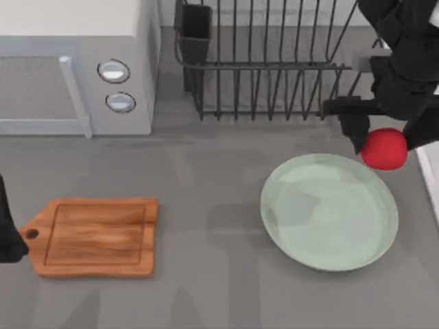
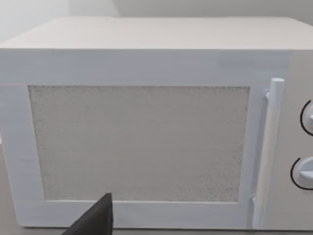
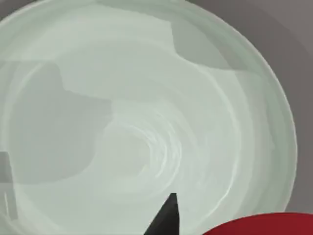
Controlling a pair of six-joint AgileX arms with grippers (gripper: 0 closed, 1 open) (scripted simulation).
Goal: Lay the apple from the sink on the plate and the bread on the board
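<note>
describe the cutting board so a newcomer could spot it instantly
Start at the white microwave in the table's far left corner, then come toward the near edge. The board lies flat there, left of the green plate. It is the one brown wooden rectangle, its holed handle pointing left.

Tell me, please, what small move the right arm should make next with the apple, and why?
Probably carry it a little further toward the top view's left and front, over the middle of the plate, before lowering. The right end effector holds the apple just at the plate's back right rim, so releasing here might let it roll off. The left end effector is parked beside the cutting board.
</note>
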